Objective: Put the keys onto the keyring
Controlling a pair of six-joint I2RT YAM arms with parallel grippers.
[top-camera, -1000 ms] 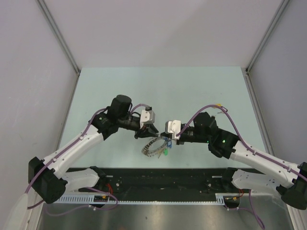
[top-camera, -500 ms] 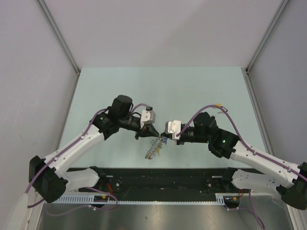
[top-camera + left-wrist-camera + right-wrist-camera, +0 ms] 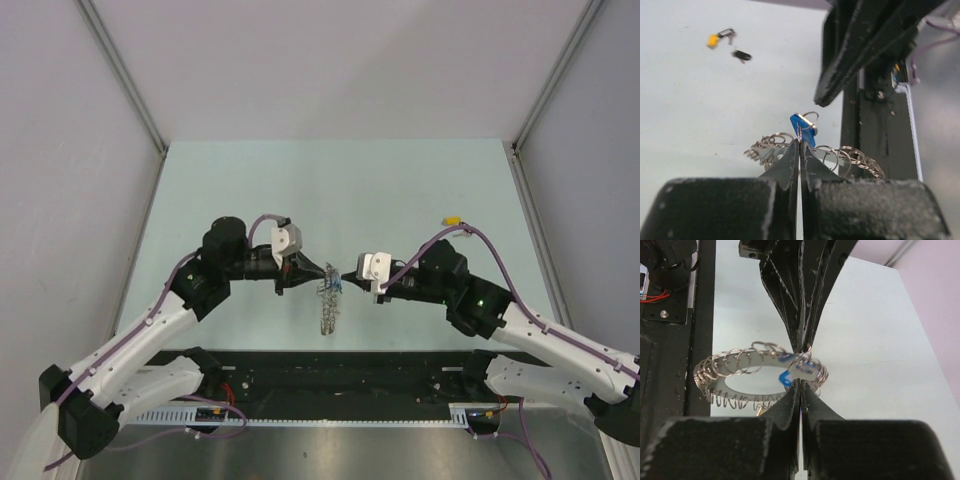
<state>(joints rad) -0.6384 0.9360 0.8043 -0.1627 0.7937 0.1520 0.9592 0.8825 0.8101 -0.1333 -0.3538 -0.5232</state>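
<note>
Table [image 3: 400, 190]: pale green top. Left gripper [image 3: 328, 271] comes in from 9 o'clock and right gripper [image 3: 346, 276] from 3 o'clock, tips nearly meeting at mid-table. Left one is clamped tight on the rim of the keyring [image 3: 328, 306]; right one is shut and empty, just clear of it. Keyring is held off the table, edge-on in the top view, and hangs toward 6 o'clock. It carries small wire loops plus the blue-tagged key [image 3: 802, 129] right at the pinch point. Yellow-tagged key [image 3: 452, 219] lies at 2 o'clock, well apart, with the black-tagged key [image 3: 741, 55] just beside it.

Shiny silver metal keyring [image 3: 328, 308], glossy blue plastic key tag [image 3: 802, 129], matt black left hand [image 3: 800, 145], smooth pale table [image 3: 400, 190]
</note>
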